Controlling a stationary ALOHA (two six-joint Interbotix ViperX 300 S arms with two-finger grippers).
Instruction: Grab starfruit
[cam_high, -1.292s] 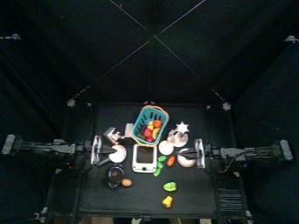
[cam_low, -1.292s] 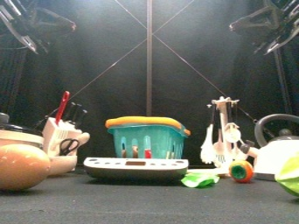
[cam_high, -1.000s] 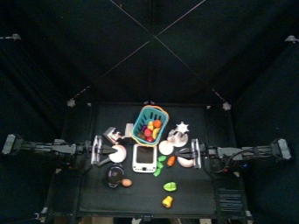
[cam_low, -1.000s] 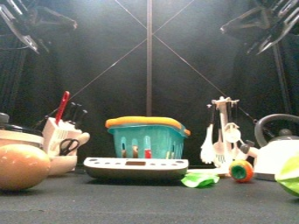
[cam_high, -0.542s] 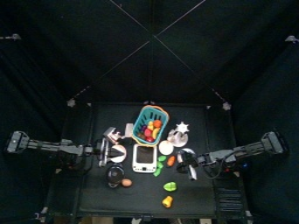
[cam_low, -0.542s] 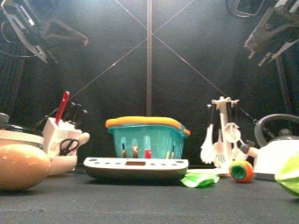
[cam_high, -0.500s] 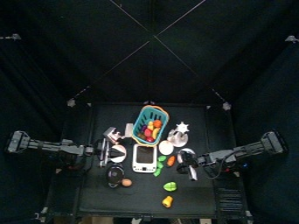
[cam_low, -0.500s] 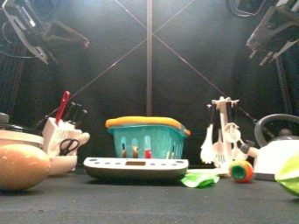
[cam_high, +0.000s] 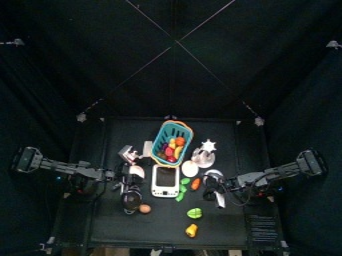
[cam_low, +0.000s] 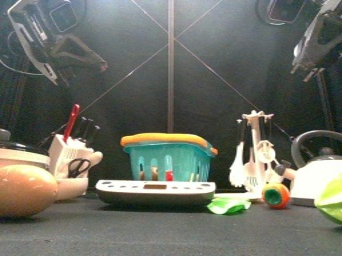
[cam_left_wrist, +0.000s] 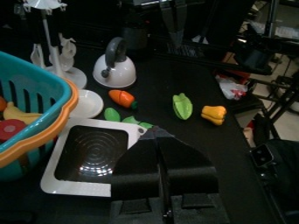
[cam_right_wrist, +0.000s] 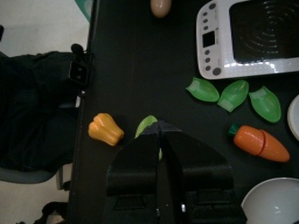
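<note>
The starfruit (cam_high: 197, 213) lies flat on the table (cam_high: 230, 226), toward its front edge and a little to the right of centre, apart from the cluster of kitchenware further back. In the right wrist view the starfruit (cam_right_wrist: 145, 126) shows as a green, ridged piece, partly hidden behind the jaw tips.

**Handling.** It looks like a moulded toy fruit: probably light, stiff and smooth-skinned, so not fragile but liable to slip or skid. The ridges are the likely purchase points. A grip across the narrow width, with the pads seated on opposite flanks between ridges, should hold better than a grip on the tapered ends.

**Tool state.** The right gripper (cam_right_wrist: 163, 131) hangs behind and to the right of the fruit with its jaws pressed together and holding nothing. They need to spread before descent. The left gripper (cam_left_wrist: 158, 133) is likewise pressed together and empty, to the left of the white scale (cam_left_wrist: 96, 154).

**Clearance.**
- A yellow-orange pepper (cam_right_wrist: 105, 128) sits just beside the starfruit, on the side nearer the table edge.
- Green leaves (cam_right_wrist: 233, 94) and a carrot (cam_right_wrist: 260, 143) lie near on the opposite side, toward the scale.
- Bare table surrounds the fruit otherwise, so a vertical approach appears open.
- The edge beyond the pepper is near, and a sideways push risks sending either piece off it.
</note>
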